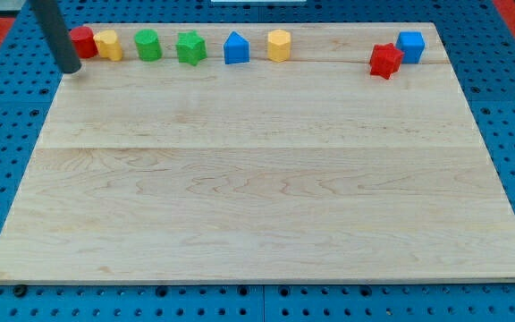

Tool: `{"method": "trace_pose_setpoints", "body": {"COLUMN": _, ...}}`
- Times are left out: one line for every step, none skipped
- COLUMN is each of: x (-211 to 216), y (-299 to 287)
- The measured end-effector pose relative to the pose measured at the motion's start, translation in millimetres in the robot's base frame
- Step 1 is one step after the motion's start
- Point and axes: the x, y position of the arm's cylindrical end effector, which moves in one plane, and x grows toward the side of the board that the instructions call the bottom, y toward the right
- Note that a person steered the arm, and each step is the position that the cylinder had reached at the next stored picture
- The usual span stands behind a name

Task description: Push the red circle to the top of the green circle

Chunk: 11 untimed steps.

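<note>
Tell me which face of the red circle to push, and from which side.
Push its left face: my tip sits just left of the red circle. But the yellow block touches its right side, blocking the way to the green circle, so probably steer around it.

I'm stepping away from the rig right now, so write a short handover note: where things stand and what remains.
My tip rests at the board's top-left corner, just left of and below the red circle, which it partly hides.
The red circle touches the yellow block on its right; the green circle sits further right in the same top row, apart from them.
Done: nothing visible, the red circle is not above the green circle.
Left: work the red circle around the yellow block to the green circle's top side; little room there.
</note>
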Motion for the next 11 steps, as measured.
{"method": "trace_pose_setpoints", "body": {"x": -7.2, "y": -14.5}}
{"method": "trace_pose_setpoints", "body": {"x": -51.6, "y": -1.3}}
{"method": "trace_pose_setpoints", "body": {"x": -66.8, "y": -0.1}}
{"method": "trace_pose_setpoints", "body": {"x": -70.3, "y": -11.6}}
{"method": "trace_pose_setpoints", "body": {"x": -85.0, "y": -2.5}}
{"method": "trace_pose_setpoints", "body": {"x": -86.7, "y": 43.7}}
{"method": "trace_pose_setpoints", "body": {"x": -86.7, "y": 75.6}}
{"method": "trace_pose_setpoints", "body": {"x": -86.7, "y": 66.3}}
{"method": "trace_pose_setpoints", "body": {"x": -86.7, "y": 66.3}}
{"method": "trace_pose_setpoints", "body": {"x": -76.1, "y": 63.3}}
{"method": "trace_pose_setpoints", "body": {"x": -55.3, "y": 55.9}}
